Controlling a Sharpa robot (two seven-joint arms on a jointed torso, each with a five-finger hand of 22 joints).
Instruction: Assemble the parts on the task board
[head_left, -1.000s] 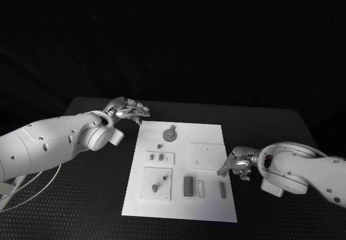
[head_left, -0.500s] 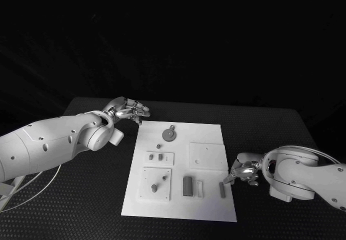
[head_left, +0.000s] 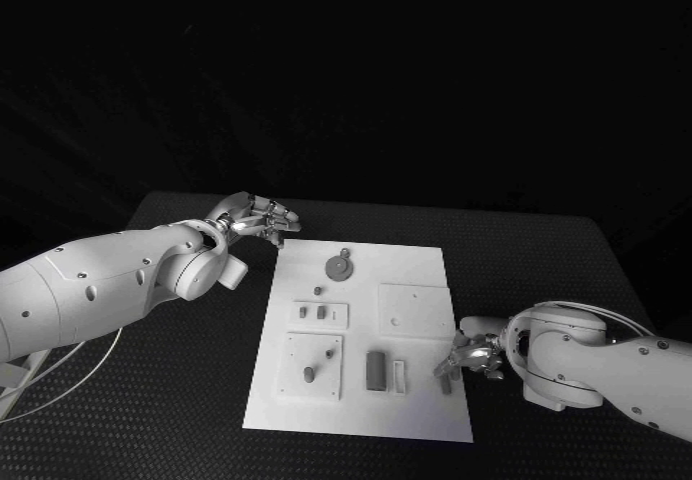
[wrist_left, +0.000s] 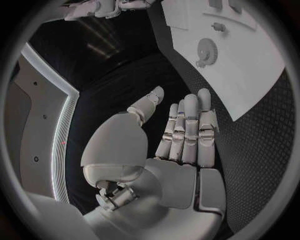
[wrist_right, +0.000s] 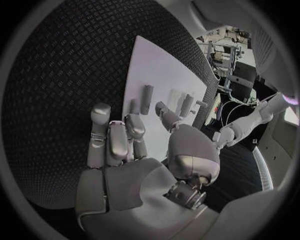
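Little of the assembly appears done. On the task board (head_left: 368, 330) several small grey parts are seen lying loose — a round one (head_left: 340, 268) toward the far end, a long bar (head_left: 376, 371) and a small slim piece (head_left: 446, 380) near the board's right edge. The right hand (head_left: 469, 357) is held at that edge, just beside the slim piece; its fingers are loosely curled and nothing is gripped. The left hand (head_left: 257, 218) is held off the far left corner — fingers straight, side by side, empty.
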